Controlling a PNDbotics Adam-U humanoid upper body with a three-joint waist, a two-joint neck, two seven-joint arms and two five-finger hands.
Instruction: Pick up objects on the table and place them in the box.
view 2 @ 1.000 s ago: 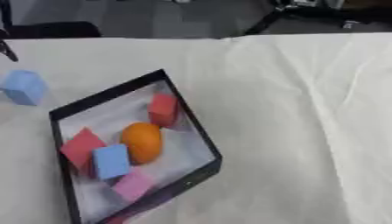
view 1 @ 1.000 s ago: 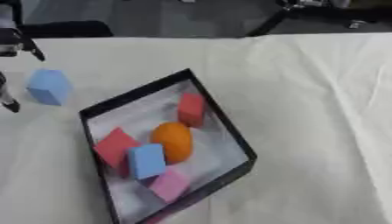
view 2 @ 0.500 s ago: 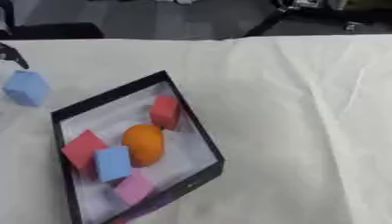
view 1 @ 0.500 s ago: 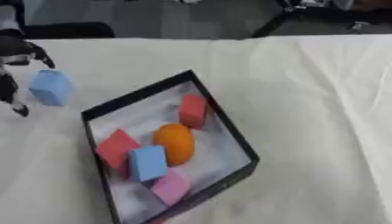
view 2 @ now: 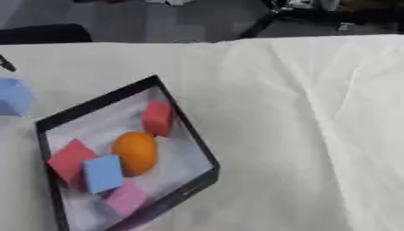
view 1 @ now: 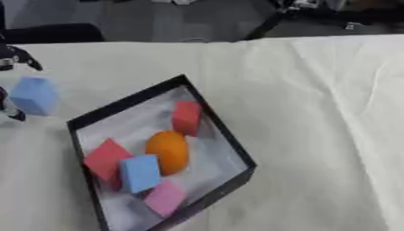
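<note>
Soft, even light is falling from above, leaving the pale table [view 1: 315, 113] bright and without glare. The box [view 1: 229, 135] walls are casting only faint shadows on its white floor. Both views are looking blurred throughout, edges smearing, and the dark background beyond the table is staying dim.

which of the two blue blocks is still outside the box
The light blue block at the far left, beside the left hand. The other blue block lies inside the black box, among the red and pink blocks.
</note>
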